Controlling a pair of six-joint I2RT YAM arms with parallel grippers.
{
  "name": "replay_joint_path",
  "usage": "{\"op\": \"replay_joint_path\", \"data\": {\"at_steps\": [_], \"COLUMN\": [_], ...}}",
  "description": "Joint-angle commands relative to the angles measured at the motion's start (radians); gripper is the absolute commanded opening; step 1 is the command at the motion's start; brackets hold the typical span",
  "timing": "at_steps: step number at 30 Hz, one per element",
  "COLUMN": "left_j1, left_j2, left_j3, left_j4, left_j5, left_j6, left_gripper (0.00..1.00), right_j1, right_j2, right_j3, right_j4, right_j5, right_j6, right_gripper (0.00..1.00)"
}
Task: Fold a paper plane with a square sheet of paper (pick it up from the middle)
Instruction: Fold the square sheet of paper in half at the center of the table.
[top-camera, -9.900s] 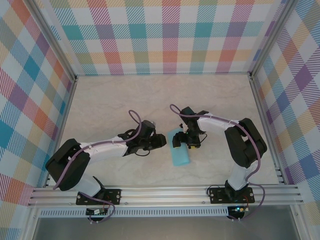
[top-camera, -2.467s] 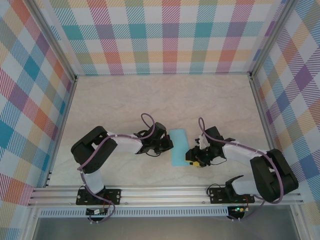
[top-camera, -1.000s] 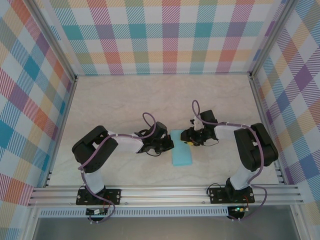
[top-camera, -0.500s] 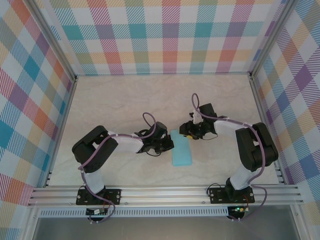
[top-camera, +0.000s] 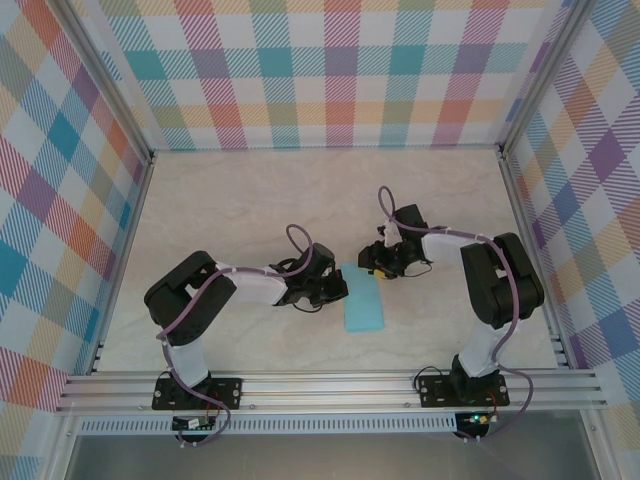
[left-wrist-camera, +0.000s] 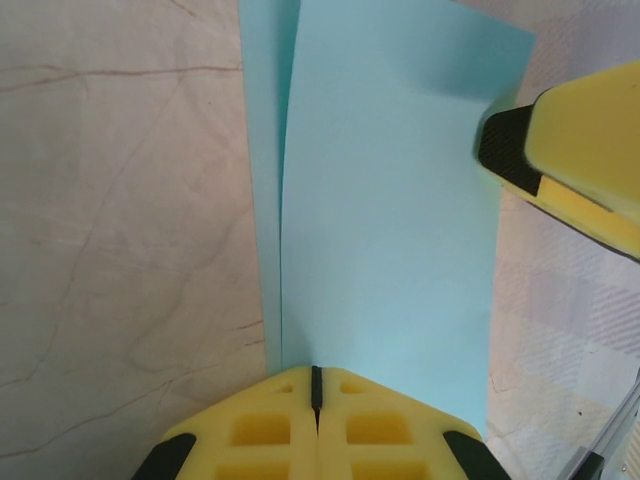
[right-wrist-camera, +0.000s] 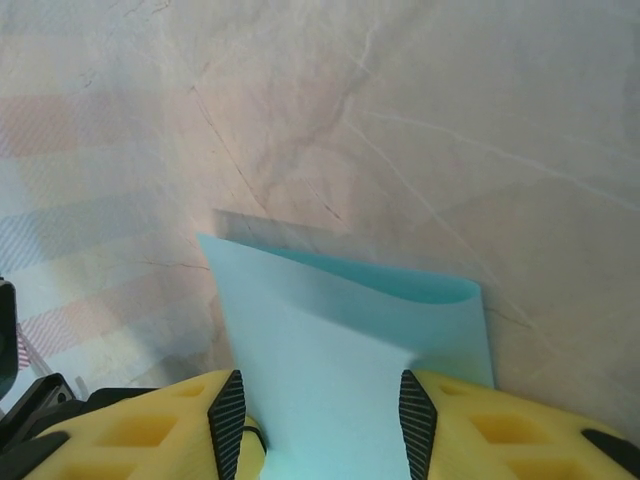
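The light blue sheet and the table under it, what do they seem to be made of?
The light blue sheet looks like thin matte paper: it lies folded in layers that bow apart slightly, and nothing shines. The table shows pale marble-like veins and a soft sheen that faintly mirrors the checked walls; stone or printed laminate, I cannot tell.
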Motion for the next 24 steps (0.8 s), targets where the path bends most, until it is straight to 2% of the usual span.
{"op": "replay_joint_path", "data": {"at_steps": [1,7,13,18,24], "left_j1": [-0.012,-0.012,-0.013,-0.012,-0.012], "left_j2": [0.035,0.033,0.034,0.034,0.031], "left_j3": [-0.010,-0.006,-0.005,-0.006,-0.005], "left_j4": [-0.130,-0.132,-0.136,-0.138,-0.146], "left_j5": [0.001,-0.002,-0.003,-0.005,-0.008], "left_j6": [0.018,0.020,0.022,0.023,0.025], "left_gripper": [0.00,0.00,0.00,0.00,0.00], "right_j1": [0.002,-0.006,-0.015,-0.029,-0.041], "right_j2": [-0.031,0.041,0.110,0.113,0.042], "right_j3": [0.067,0.118,0.088,0.062,0.135], "right_j4": [-0.068,-0.062,-0.013,0.012,-0.057], "right_j5": [0.029,0.017,-0.001,-0.008,-0.050], "right_j6": [-0.028,-0.033,-0.010,0.001,-0.033], "right_gripper": [0.48,0.47,0.47,0.46,0.47]}}
